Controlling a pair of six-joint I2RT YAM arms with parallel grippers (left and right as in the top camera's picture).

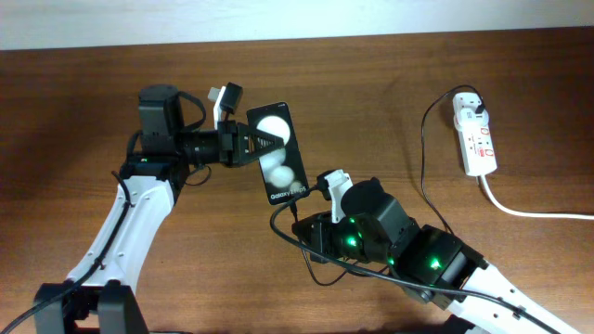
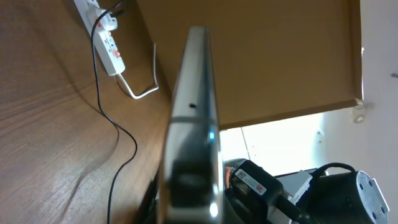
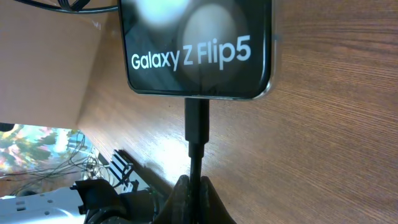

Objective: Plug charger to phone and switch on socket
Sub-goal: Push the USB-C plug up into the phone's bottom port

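A: L side?
B: left gripper (image 1: 258,141) is clamped on the phone (image 1: 278,153), gripping near the middle of its left edge. Phone is mid-table, a bit left of ctr, face up to the overhead cam, white blobs + lettering visible. L wrist cam only sees it edge-on. It's held up off the wood.
A: R side?
B: right gripper (image 3: 194,190) is pinched closed on the charger (image 3: 196,155) cable, just behind the plug tip (image 3: 198,118). Tip meets the phone's bottom edge at mid-width, right under the lettering. Looks in, but depth can't tell.
A: Rest of the cable?
B: Thin blk line loops beside the R arm, then runs across the table (image 1: 390,83) to the socket (image 1: 475,139) at far R. White plug head (image 1: 471,104) sits at the strip's far end.
A: Switch?
B: Red marks show, on/off can't tell. Thick white cord (image 1: 529,211) leaves the strip's near end and goes off the R edge. Socket is well apart from both grippers.
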